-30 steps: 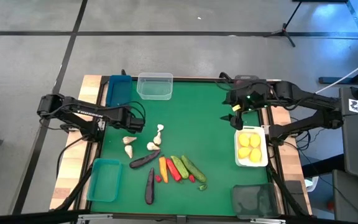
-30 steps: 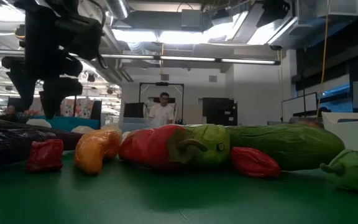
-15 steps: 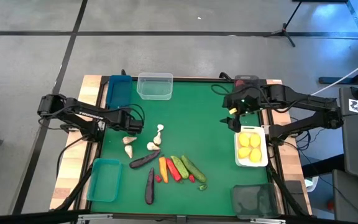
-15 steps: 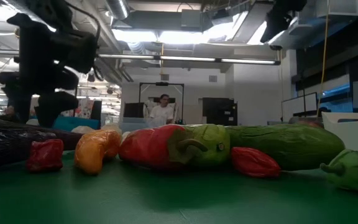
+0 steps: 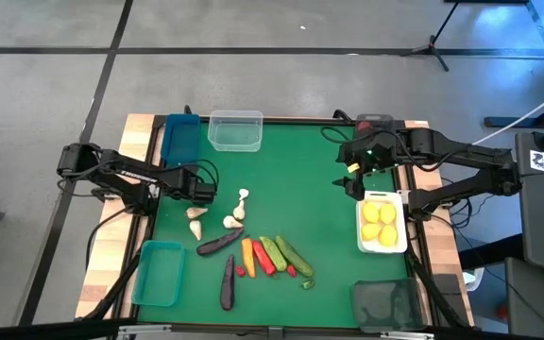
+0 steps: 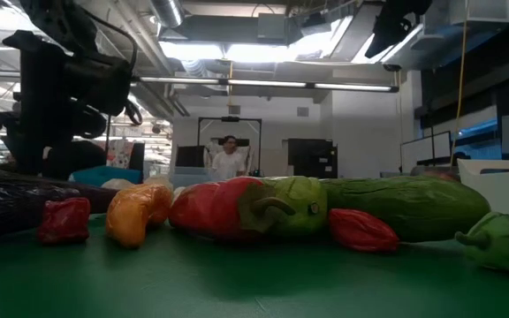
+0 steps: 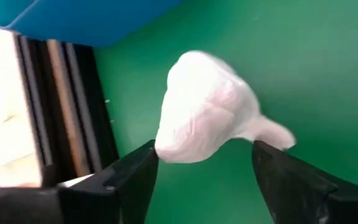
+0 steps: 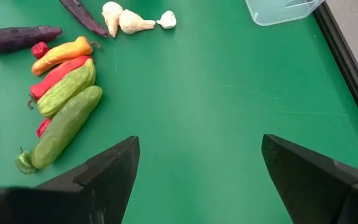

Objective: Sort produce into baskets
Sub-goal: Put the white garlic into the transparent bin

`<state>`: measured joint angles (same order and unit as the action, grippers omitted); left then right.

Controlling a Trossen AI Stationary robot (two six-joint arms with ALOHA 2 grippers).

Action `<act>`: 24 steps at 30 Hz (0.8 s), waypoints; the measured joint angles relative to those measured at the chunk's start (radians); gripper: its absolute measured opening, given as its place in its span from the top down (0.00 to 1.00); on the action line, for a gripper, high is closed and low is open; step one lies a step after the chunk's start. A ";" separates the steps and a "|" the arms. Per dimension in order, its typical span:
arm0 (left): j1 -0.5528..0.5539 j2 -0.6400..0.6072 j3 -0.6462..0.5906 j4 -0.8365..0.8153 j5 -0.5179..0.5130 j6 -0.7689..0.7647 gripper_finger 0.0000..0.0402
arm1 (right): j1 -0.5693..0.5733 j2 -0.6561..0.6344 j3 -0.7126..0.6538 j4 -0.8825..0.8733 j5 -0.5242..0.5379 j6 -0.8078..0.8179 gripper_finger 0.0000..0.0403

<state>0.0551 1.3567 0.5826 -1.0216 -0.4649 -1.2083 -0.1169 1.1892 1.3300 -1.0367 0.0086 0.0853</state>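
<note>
straddling a white garlic bulb (image 7: 207, 106), the left gripper (image 7: 201, 171) has its fingers apart, one on each side of the bulb with green mat showing in the gaps, so nothing is clamped yet. the bulb sits on the table (image 5: 310, 161) near its left edge, just beside the blue tray (image 7: 73, 12). it looks light, hard and smooth, probably hollow plastic, though the close view is too soft to be sure. the fat round body is the place to pinch; the thin tapering stem would likely slip or twist out. the right gripper (image 5: 351, 182) hangs with fingers apart by the white tray (image 5: 382, 247) of lemons (image 5: 380, 225). more garlic, eggplants, cucumbers and peppers (image 8: 58, 74) lie mid-table, unsorted.
</note>
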 joint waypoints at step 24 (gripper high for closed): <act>-0.023 0.000 -0.002 0.045 -0.023 0.070 0.62 | 0.000 0.000 0.000 0.000 -0.001 0.000 0.17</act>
<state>0.0326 1.3565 0.5808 -0.9765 -0.4877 -1.1378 -0.1169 1.1892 1.3300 -1.0370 0.0072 0.0853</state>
